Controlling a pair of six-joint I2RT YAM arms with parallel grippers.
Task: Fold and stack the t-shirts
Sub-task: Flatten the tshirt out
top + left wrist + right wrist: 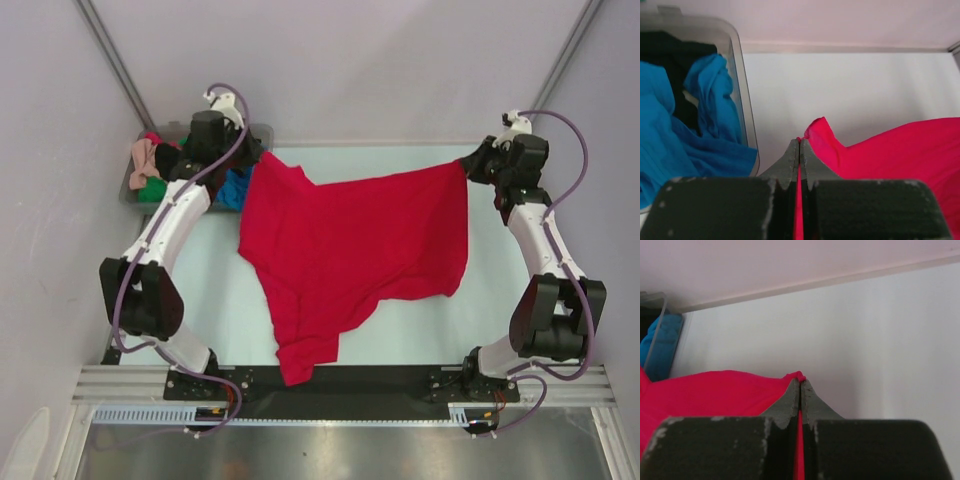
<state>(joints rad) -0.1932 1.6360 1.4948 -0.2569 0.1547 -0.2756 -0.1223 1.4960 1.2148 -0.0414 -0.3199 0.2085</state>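
Note:
The large red t-shirt (350,245) hangs stretched between both grippers above the table, its lower part trailing toward the near edge. My left gripper (262,157) is shut on its far left corner; the wrist view shows red cloth (880,155) pinched between the closed jaws (799,141). My right gripper (470,165) is shut on the far right corner, with red cloth (715,390) in its closed jaws (800,381). Other t-shirts, blue (690,135), black (675,55), green (150,190) and peach-pink (143,155), lie in the bin.
A clear grey plastic bin (128,190) stands at the far left corner of the table (220,300), its wall close to my left gripper in the left wrist view (742,100). Walls enclose the far side and both sides.

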